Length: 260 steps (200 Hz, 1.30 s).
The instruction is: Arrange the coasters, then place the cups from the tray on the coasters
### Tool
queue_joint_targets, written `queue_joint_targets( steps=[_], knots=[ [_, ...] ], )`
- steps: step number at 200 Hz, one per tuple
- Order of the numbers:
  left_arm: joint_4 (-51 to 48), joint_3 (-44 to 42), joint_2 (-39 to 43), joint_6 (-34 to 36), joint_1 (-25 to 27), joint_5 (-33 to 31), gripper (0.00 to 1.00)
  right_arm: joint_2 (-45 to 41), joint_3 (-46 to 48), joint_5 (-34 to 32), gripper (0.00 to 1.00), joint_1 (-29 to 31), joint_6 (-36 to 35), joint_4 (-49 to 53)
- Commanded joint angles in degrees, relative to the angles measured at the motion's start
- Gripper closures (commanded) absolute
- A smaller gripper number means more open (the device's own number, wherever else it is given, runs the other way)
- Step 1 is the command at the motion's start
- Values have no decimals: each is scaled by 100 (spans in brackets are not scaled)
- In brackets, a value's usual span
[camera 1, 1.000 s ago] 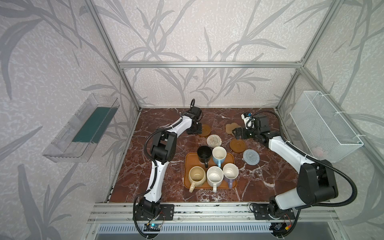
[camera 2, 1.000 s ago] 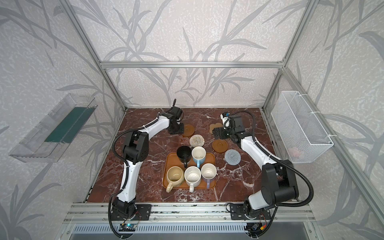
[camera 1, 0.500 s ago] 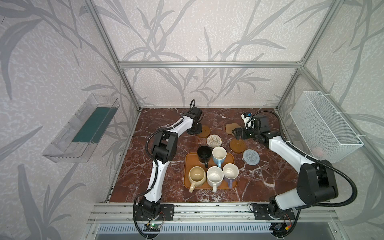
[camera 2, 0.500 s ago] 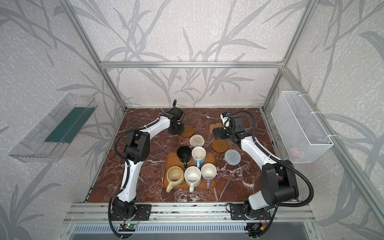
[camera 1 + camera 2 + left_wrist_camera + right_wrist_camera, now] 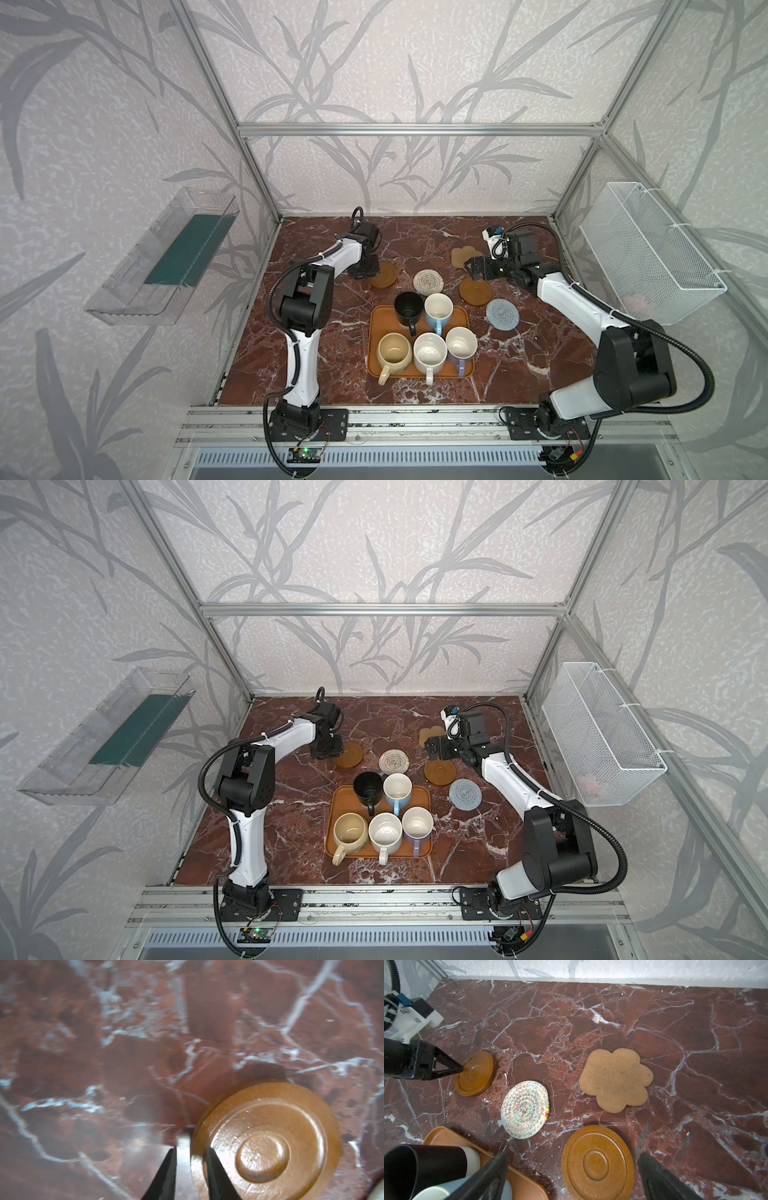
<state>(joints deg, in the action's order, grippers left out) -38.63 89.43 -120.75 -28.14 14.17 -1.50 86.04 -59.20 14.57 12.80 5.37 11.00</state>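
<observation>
Wider a second ago, the left gripper [image 5: 191, 1148] now pinches the far-left brown coaster [image 5: 268, 1142] by its rim; the right gripper [image 5: 574, 1154] stays spread.

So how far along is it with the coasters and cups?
Done: the five coasters lie spread singly beyond the tray. In hand: the left fingers pinch a brown saucer coaster by its rim; the right fingers hang open over the second saucer coaster. Left: all five mugs sit on the tray.
</observation>
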Motion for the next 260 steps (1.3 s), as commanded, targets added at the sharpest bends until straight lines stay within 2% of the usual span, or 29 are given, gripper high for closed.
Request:
queue_joint_targets(
  steps=[1,58,90,139,163,197,211,238,260],
  knots=[
    [-46,-246,239,-68,-150,-171,72,88,-164,118,4,56,96,171],
    [81,-407,354,-87,-340,-172,71,220,-230,90,5,234,196,245],
    [216,-298,290,-180,-365,83,69,337,-319,72,7,420,271,246],
    [131,101,368,-267,-415,135,67,679,-835,109,10,705,394,640],
    [112,178,516,-278,-415,185,62,953,-1080,158,13,772,522,876],
    [36,156,969,-293,-407,157,48,1523,-1656,196,15,910,547,1541],
    [158,-15,1232,-337,-399,365,44,1681,-1776,185,17,982,590,1665],
    [607,-587,1682,-485,-374,1174,42,2029,-2007,114,20,1129,692,1877],
    [881,-1042,1982,-467,-306,1385,42,2145,-2139,74,20,1197,700,1974]
  ],
)
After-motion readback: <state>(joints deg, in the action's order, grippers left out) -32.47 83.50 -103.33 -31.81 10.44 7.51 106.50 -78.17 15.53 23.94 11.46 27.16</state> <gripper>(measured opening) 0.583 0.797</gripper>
